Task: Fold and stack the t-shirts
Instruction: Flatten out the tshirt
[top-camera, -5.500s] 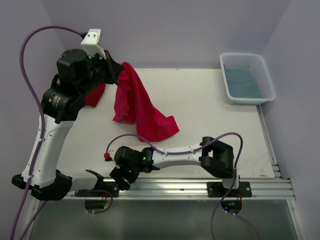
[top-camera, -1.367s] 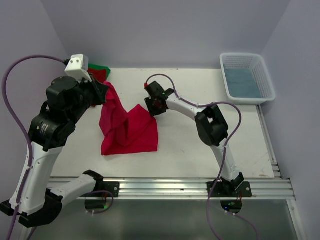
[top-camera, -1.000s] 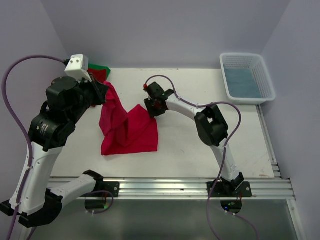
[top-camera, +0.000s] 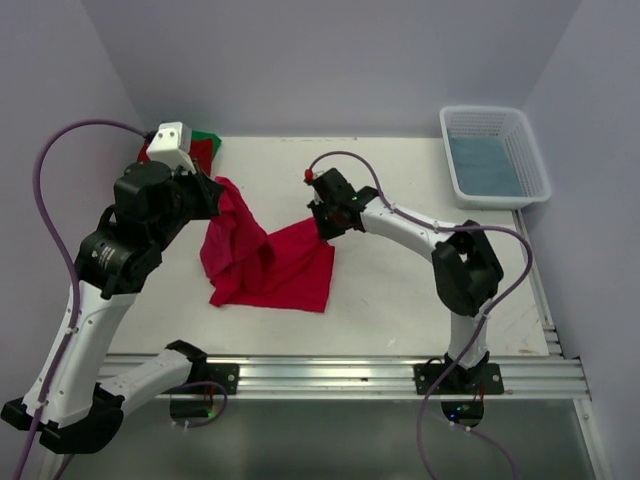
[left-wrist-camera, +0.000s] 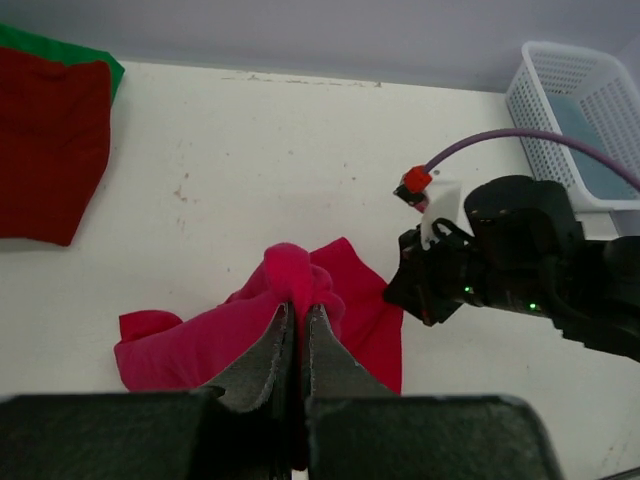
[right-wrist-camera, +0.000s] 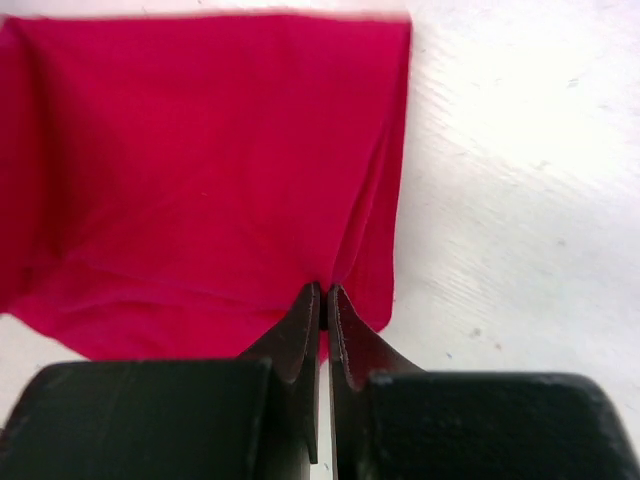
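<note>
A bright crimson-pink t-shirt (top-camera: 290, 275) hangs between both grippers, its lower part spread on the white table (top-camera: 400, 300). My left gripper (top-camera: 214, 190) is shut on a bunched fold of it at the upper left; in the left wrist view the cloth (left-wrist-camera: 180, 345) rises between the fingertips (left-wrist-camera: 297, 308). My right gripper (top-camera: 325, 230) is shut on the shirt's right corner, where the cloth (right-wrist-camera: 200, 150) puckers into the closed jaws (right-wrist-camera: 324, 290). A darker red t-shirt (left-wrist-camera: 50, 140) lies folded on a green one (left-wrist-camera: 60, 48) at the back left corner.
A white latticed basket (top-camera: 530, 165) holding a blue cloth (top-camera: 483, 165) stands at the back right. The right arm (left-wrist-camera: 510, 265) reaches across the middle of the table. Metal rails (top-camera: 380, 375) run along the near edge.
My right gripper moved right and toward the back, then closed on the shirt's right corner. The left gripper shifted toward the near edge and lower, still gripping. The shirt stretched out to the right.
</note>
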